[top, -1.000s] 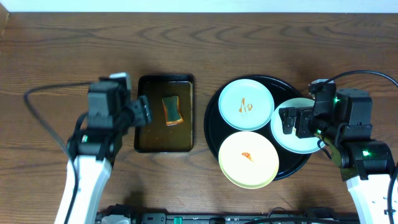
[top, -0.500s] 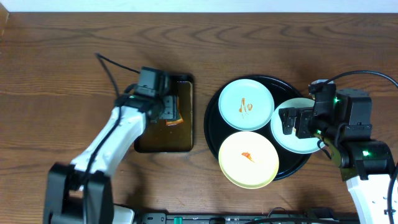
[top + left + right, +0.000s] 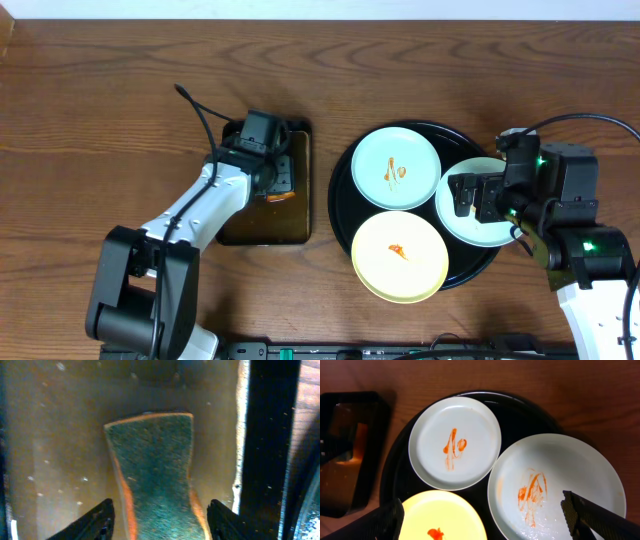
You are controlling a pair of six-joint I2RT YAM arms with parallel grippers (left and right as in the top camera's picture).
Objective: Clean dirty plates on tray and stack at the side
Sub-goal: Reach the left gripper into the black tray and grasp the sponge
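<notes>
Our left pincer [image 3: 160,503] gapes open astride the sponge [image 3: 152,460] in the small tray [image 3: 270,435]; our right pincer [image 3: 482,502] hangs released over smeared plates [image 3: 455,442].

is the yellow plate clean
No, the yellow plate has a small orange smear near its middle in the overhead view.

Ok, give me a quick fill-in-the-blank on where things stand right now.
1. The left gripper hangs open astride the ____.
2. The tray holds ____ plates.
3. The lowest plate in the overhead view is pale ____.
4. Each plate's smear is ____.

Missing words: sponge; three; yellow; orange.
</notes>
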